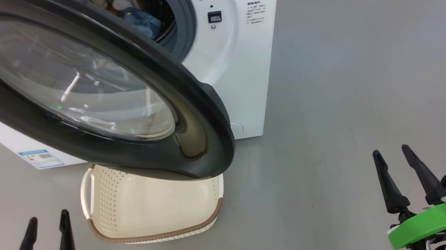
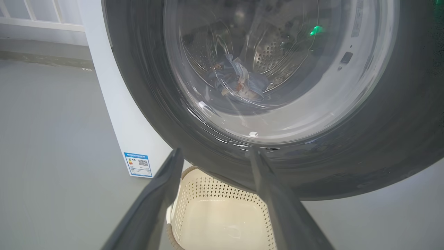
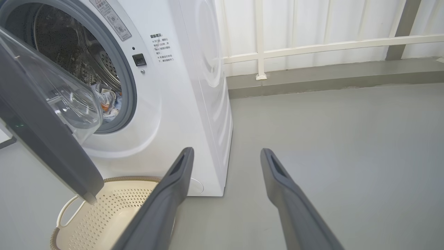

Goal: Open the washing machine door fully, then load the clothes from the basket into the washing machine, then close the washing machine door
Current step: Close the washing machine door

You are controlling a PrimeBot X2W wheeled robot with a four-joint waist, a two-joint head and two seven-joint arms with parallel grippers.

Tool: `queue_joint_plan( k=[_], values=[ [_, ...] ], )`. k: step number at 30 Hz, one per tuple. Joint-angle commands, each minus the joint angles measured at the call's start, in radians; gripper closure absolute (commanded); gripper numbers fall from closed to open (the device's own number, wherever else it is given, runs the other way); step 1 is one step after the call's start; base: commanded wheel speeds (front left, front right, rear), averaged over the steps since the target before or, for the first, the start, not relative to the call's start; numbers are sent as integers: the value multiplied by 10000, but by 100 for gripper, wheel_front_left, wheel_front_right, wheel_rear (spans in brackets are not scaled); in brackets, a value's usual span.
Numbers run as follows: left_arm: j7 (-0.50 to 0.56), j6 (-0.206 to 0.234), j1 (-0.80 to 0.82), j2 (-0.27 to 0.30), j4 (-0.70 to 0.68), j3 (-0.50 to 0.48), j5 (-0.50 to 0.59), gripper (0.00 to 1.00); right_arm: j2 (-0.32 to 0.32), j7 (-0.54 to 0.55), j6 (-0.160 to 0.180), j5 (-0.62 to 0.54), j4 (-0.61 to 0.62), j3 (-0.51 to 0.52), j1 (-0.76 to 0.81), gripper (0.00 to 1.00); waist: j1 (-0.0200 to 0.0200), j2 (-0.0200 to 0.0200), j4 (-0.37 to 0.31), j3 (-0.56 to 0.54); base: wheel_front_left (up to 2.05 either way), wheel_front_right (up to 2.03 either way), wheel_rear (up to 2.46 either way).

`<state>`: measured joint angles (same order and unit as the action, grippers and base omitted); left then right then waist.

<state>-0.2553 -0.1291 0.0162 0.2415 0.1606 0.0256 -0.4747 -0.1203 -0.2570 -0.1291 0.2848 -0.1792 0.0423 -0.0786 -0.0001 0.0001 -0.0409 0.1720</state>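
The white washing machine [image 1: 240, 57] [image 3: 194, 86] has its round black-ringed door [image 1: 78, 90] [image 2: 277, 104] [image 3: 41, 132] swung out toward me, partly open, above the cream basket [image 1: 149, 215] [image 2: 222, 222] [image 3: 107, 211] on the floor. The basket's inside looks bare. Light blue clothes [image 1: 137, 16] [image 2: 239, 80] [image 3: 109, 100] lie in the steel drum. My left gripper [image 1: 48, 221] [image 2: 215, 154] is open, low at the near left of the basket. My right gripper [image 1: 392, 155] [image 3: 227, 152] is open over bare floor to the machine's right. Neither holds anything.
Grey floor [image 1: 368, 85] spreads to the right of the machine. A white railing and low kerb [image 3: 312, 69] run behind it. A blue label [image 1: 42, 158] [image 2: 138, 164] marks the machine's lower left corner.
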Motion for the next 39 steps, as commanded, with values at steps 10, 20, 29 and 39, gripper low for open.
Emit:
queue_joint_plan(
  k=[10, 20, 29, 39],
  values=[
    [-64, -16, 166, -182, -384, -259, 156, 0, 276, -48, -16, 401, 623, -1126, -1338, 100, 1, -1, 473, -151, 0, 0, 0],
    [-64, -16, 96, -360, -661, -336, 261, 0, 426, -48, -16, 430, 2364, -2270, -2361, 100, 1, -1, 1036, -302, 0, 0, 0],
    [-64, -16, 60, -579, -779, -240, 304, 0, 564, -48, -16, 650, 3125, -4369, -2389, 100, 1, -1, 1646, -367, 0, 0, 0],
    [-64, -16, 214, -779, -748, -114, 245, 0, 629, -48, -16, 1382, 1039, -5817, -2229, 100, 1, -1, 2325, -152, 0, 0, 0]
  ],
)
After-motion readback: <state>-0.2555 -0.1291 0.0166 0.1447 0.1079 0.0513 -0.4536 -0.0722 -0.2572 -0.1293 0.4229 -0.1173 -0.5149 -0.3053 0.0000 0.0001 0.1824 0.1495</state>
